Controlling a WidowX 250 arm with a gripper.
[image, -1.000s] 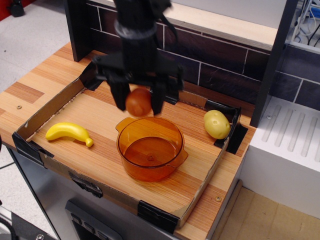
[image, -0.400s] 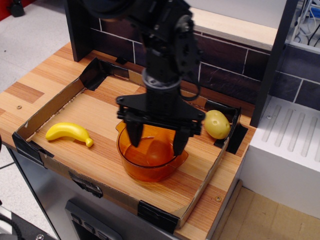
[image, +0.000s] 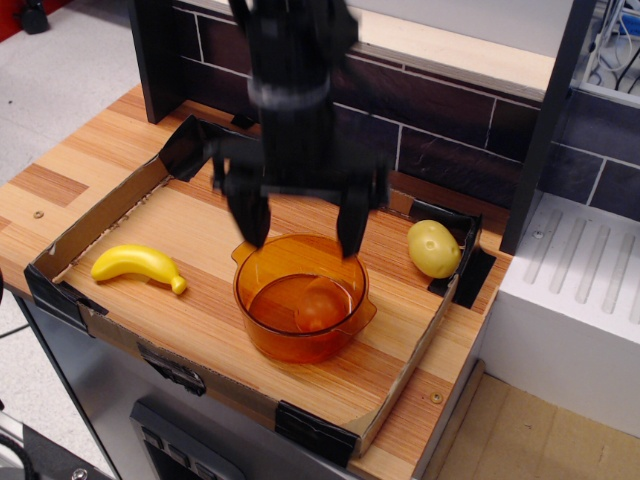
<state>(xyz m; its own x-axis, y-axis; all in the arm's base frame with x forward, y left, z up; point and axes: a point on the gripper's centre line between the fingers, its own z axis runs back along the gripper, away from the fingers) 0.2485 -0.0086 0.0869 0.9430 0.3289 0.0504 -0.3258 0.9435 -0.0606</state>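
My black gripper (image: 301, 226) hangs open just above the far rim of an orange see-through pot (image: 300, 295), with nothing between its fingers. Inside the pot lies a round orange-brown ball-like item (image: 318, 303), seen through the tinted wall. The pot stands in the middle of a shallow cardboard tray (image: 100, 212) on the wooden counter.
A yellow banana (image: 138, 266) lies at the tray's left side. A yellow-green potato-like item (image: 433, 248) rests in the tray's far right corner. Behind runs a dark brick wall (image: 450, 120) with a shelf; a white unit (image: 570, 300) stands at the right.
A second ago the gripper held the round item above the pot; it lowered into the pot, let go, and has now risen open, leaving the item inside.
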